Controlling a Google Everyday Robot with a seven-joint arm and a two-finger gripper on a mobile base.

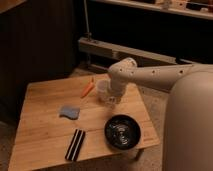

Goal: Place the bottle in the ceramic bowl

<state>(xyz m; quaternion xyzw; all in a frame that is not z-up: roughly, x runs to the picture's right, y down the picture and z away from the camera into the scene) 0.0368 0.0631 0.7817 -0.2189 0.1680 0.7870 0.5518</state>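
Observation:
The ceramic bowl (122, 132), dark and glossy with pale rings inside, sits empty at the table's front right. My gripper (112, 99) hangs at the end of the white arm (150, 75), low over the table's far right part. It is right beside a translucent white cup (102, 89) and above and behind the bowl. I cannot make out the slim white bottle as a separate thing; it is hidden at or under the gripper.
An orange carrot-like item (87, 88) lies left of the cup. A blue sponge (69, 111) lies mid-table and a black striped bar (76, 144) lies near the front edge. The wooden table (45, 130) has its right edge just past the bowl.

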